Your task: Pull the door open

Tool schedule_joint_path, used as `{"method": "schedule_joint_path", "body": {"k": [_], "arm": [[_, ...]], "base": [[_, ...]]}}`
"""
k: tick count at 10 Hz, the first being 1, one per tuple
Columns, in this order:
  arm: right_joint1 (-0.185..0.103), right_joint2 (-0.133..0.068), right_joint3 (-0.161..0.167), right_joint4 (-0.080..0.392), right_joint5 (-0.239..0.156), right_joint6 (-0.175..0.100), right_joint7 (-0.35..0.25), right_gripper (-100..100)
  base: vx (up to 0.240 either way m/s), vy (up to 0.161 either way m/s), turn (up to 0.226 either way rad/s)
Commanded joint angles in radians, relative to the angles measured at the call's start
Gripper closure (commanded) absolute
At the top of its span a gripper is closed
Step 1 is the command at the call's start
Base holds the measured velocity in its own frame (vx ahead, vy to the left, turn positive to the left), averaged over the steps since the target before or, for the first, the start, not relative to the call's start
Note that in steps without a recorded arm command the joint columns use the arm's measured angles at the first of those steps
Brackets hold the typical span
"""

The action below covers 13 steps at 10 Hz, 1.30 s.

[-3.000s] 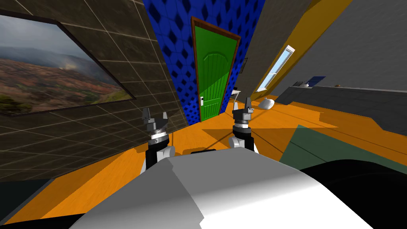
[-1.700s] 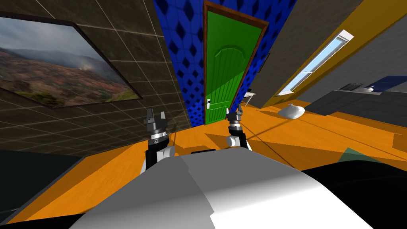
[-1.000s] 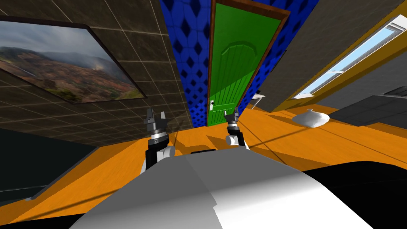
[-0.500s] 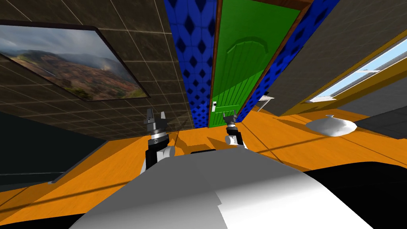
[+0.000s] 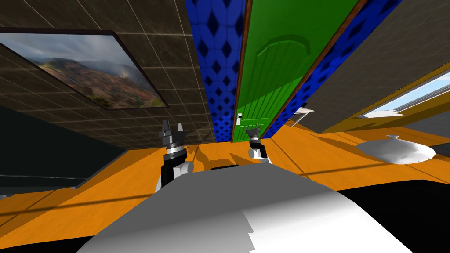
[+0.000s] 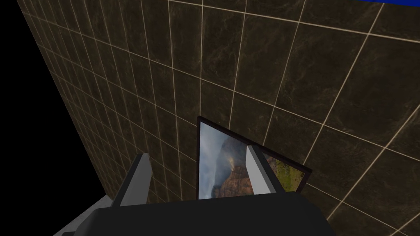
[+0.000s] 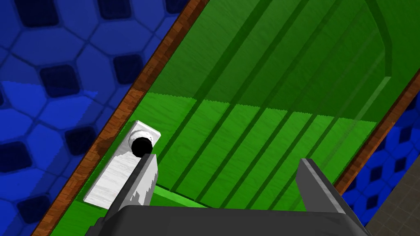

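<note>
Over the last three seconds my base closes in on the green door (image 5: pixel 272 74), which grows from a small panel far ahead of the right gripper (image 5: pixel 252 131) to a tall slab rising directly in front of it. In that time the right arm stretches forward. The left gripper (image 5: pixel 172 131) holds the same raised place near the chest, fingers spread and empty. The approach looks nearly finished, and the grasp not yet begun. In the right wrist view the right gripper's fingers are spread wide with nothing between them but the door's grooved green boards. The white handle plate (image 7: pixel 123 164) lies off to one side, partly behind one finger, and its black knob (image 7: pixel 141 146) sits just past that fingertip rather than in the gap. I judge that the hand must shift sideways toward the plate before it can close on anything. The door is shut, flush within its brown frame (image 7: pixel 164 61), its face turned toward the gripper. Its long axis is upright; the lean it shows is the camera's. The plate's long axis runs parallel to the frame edge beside it, at the door's edge on the robot's left, so the hinges are probably on the opposite edge and a pull would swing the handle side toward me.
</note>
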Motion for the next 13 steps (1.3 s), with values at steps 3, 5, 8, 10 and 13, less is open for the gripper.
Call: {"method": "schedule_joint_path", "body": {"k": [3,5,8,10,13], "arm": [[-0.027,-0.009,-0.007,0.069,-0.062,0.016,-0.07,-100],[-0.042,-0.013,-0.009,0.107,-0.095,0.022,-0.105,-100],[-0.063,-0.017,-0.013,0.164,-0.142,0.031,-0.156,-100],[-0.077,-0.019,-0.015,0.198,-0.17,0.036,-0.187,-100],[-0.102,-0.023,-0.019,0.263,-0.224,0.046,-0.246,-100]], "base": [[0.079,-0.079,0.137],[0.074,-0.064,0.122],[0.083,-0.069,0.123],[0.058,-0.072,0.123],[0.08,-0.078,0.126]]}}
